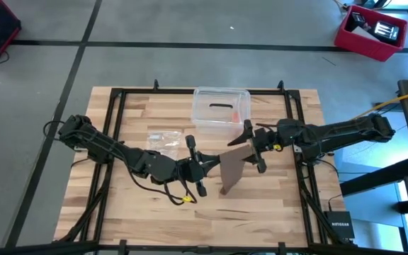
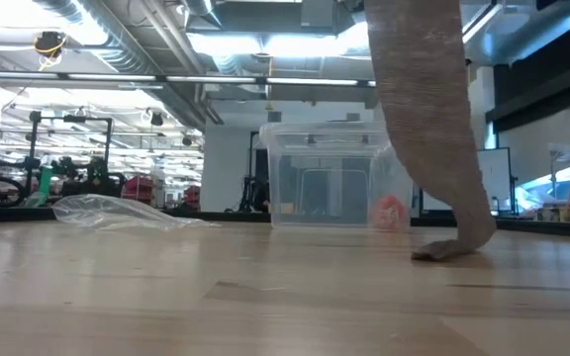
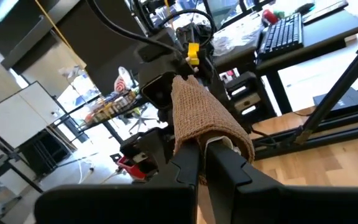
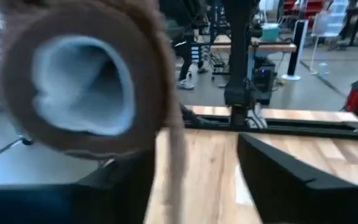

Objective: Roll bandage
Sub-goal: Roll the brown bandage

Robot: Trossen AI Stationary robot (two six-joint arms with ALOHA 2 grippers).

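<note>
From above, the left gripper [image 1: 198, 170] sits near the table's [image 1: 133, 205] centre, and the right gripper [image 1: 252, 147] faces it from the right. The bandage [image 1: 232, 166] spans the gap between them, with a loose flap hanging toward the front edge. A clear box [image 1: 220, 108] stands behind the grippers, and a clear bag [image 1: 163, 137] lies to the box's left.

At table height, the bandage [image 2: 428, 129] hangs down from above as a broad brown strip; its lower end touches the wood in front of the box [image 2: 330, 178]. The bag [image 2: 117, 212] lies flat at the left. Neither gripper shows here.

Past the left wrist, the left gripper's fingers [image 3: 229, 168] are closed on the bandage [image 3: 197, 112], which drapes over them and runs on to the right arm beyond.

Past the right wrist, the bandage [image 4: 154, 74] appears as a rolled loop close against the camera, with a strip hanging between the fingers [image 4: 291, 174]. The fingers stand apart, and whether they press the fabric cannot be determined.
</note>
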